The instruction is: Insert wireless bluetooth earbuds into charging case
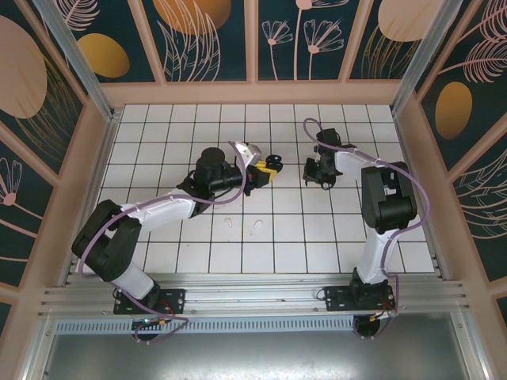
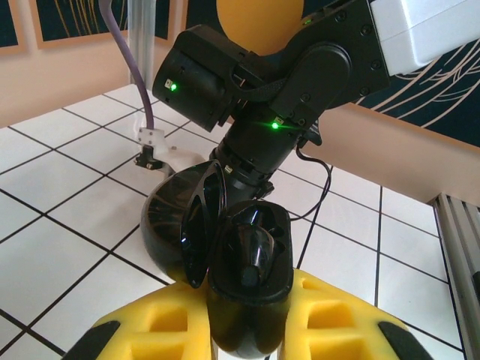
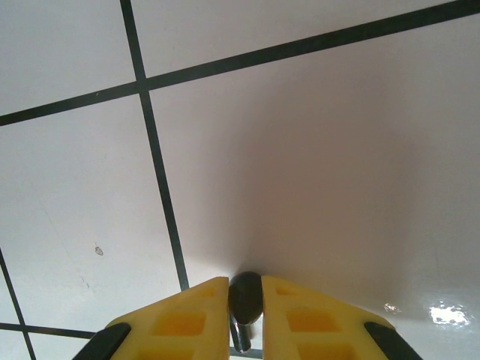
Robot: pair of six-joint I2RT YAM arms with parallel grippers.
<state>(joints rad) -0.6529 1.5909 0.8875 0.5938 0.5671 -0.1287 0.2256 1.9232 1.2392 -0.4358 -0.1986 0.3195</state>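
White-tiled worktop (image 1: 317, 237) with black grid lines, boxed in by dark flower-print walls (image 1: 206, 39). We take the charging case (image 2: 251, 300) as the landmark. It is glossy black, held off the tiles near the middle of the worktop, with its lid (image 2: 176, 225) swung open to one side.

The left fingers (image 2: 161, 326) are clamped on the case from both sides, with no gap showing between the yellow pads and the shell. Their lower parts are cut off by the frame edge in the left wrist view. Inside the case it is black on black with glare, so we cannot tell what the wells contain.

The right fingers (image 3: 180, 319) sit to the right of the case, near it but apart, pointing down at the tiles. They are nearly together and pinch a black earbud (image 3: 245, 296) between the pads. Only its rounded top and a sliver of stem show. The rest is hidden between the pads and cut off at the bottom edge.

One white earbud (image 1: 230, 222) and a second white earbud (image 1: 257, 226) lie on the tiles, well apart from the case on the side toward the arm bases. They are too small for us to read which way they face.

Behind the case, the right arm (image 2: 300, 82) blocks much of the far worktop in the left wrist view.
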